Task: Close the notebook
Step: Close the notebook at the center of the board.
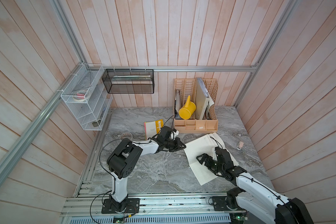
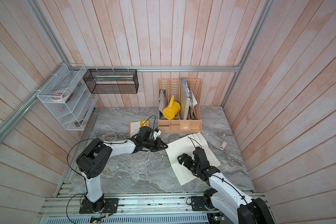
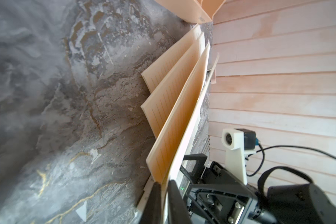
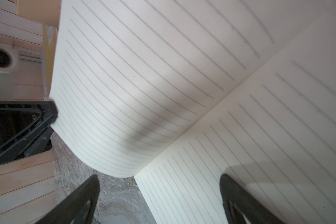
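- Two grippers meet at one notebook (image 1: pixel 197 149) (image 2: pixel 180 149), which lies open on the table (image 1: pixel 153 170) just in front of the organizer (image 1: pixel 196 126), skewed to its front edge.
- Notebook: a thin rectangle of smooth cream paper ruled with fine grey lines, with a straight crease at the spine.
- Left gripper (image 1: pixel 183 146) (image 3: pixel 164 201): black tapered fingers (image 3: pixel 155 201) pressed together, pinching the edge of one leaf (image 3: pixel 175 126) (image 4: pixel 124 87) in front of the organizer's left end.
- That leaf rises off the table and bows in a smooth curve from the spine. In the left wrist view more leaves (image 3: pixel 163 64) stand fanned apart beyond it, stiff and slightly arched.
- Right gripper (image 1: pixel 209 157) (image 4: pixel 159 201): jaws spread wide and holding nothing, over the notebook's half farther from the organizer.
- One of its fingers (image 4: pixel 239 199) is over the flat page and casts a shadow there, and the other is over bare table. Whether either touches, I cannot tell.
- Table: grey stone pattern, cloudy and veined, with thin gold lines.
- Organizer: peach plastic with slatted upright dividers and small trays along the front. A round yellow can (image 1: pixel 186 111) with a spout leans inside it.
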You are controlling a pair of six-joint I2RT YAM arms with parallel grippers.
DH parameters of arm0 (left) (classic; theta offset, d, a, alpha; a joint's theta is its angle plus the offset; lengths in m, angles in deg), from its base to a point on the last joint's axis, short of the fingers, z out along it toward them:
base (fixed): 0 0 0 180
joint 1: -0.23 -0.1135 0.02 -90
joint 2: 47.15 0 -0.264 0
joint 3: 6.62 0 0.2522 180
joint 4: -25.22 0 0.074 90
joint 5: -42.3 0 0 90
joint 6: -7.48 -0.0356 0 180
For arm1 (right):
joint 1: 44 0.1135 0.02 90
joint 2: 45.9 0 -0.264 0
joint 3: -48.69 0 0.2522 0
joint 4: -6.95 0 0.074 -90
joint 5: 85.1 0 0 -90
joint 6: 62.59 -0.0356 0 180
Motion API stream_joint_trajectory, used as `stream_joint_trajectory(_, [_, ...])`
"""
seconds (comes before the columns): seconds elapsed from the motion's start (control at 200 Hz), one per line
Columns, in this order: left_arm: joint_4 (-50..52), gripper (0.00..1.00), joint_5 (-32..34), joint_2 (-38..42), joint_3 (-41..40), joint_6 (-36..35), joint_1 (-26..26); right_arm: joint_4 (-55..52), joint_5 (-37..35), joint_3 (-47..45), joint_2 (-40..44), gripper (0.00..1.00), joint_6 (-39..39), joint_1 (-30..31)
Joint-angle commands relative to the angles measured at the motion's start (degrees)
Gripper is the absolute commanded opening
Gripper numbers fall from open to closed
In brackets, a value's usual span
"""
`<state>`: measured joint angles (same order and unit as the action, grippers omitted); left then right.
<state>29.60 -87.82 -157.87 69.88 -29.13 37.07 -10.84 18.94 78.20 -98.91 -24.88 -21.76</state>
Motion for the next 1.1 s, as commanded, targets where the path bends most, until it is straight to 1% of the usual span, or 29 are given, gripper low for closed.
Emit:
stream_joint_trajectory(0.0, [0.3,0.01,-0.2,-0.4,1.0,-0.8,0.2,-1.7,1.2,-0.7,0.3,0.98,0.4,-0.2])
stream_joint_trajectory(0.125, [1.6,0.0,0.1,1.2,0.2,-1.4,0.2,-2.9,0.8,1.0,0.7,0.98,1.5,-0.2])
stream_joint_trajectory(0.195, [2.8,0.0,0.3,2.8,-0.3,-1.8,0.1,-5.4,-0.7,3.1,1.1,0.98,3.0,-0.2])
stream_joint_trajectory(0.285, [3.3,0.0,0.3,6.1,-1.5,-1.7,0.2,-9.1,-3.2,6.6,1.3,0.98,5.2,-0.1])
stream_joint_trajectory(0.395, [5.8,0.0,1.4,11.6,-3.1,-2.4,0.2,-11.2,-4.3,10.1,1.0,0.98,6.6,-0.1])
stream_joint_trajectory(0.535, [9.5,0.0,6.8,20.6,-7.2,-3.4,0.1,-11.1,-4.4,12.4,0.4,0.98,6.8,0.1])
stream_joint_trajectory(0.675, [13.3,0.0,11.6,28.4,-12.1,-3.9,-0.3,-9.8,-4.6,12.9,-0.2,0.98,6.2,1.9])
stream_joint_trajectory(0.89, [18.4,0.0,22.3,41.8,-21.1,-2.1,-0.3,-6.5,-6.0,12.8,-2.2,0.98,3.3,8.8])
stream_joint_trajectory(0.99, [22.9,0.0,27.6,46.9,-22.6,-1.5,-0.3,-3.5,-5.8,11.6,-2.4,0.98,1.2,11.4])
stream_joint_trajectory(1.095, [28.7,0.0,32.4,50.0,-22.2,-1.1,-0.3,-1.7,-6.2,10.6,-2.8,0.98,-0.5,14.0])
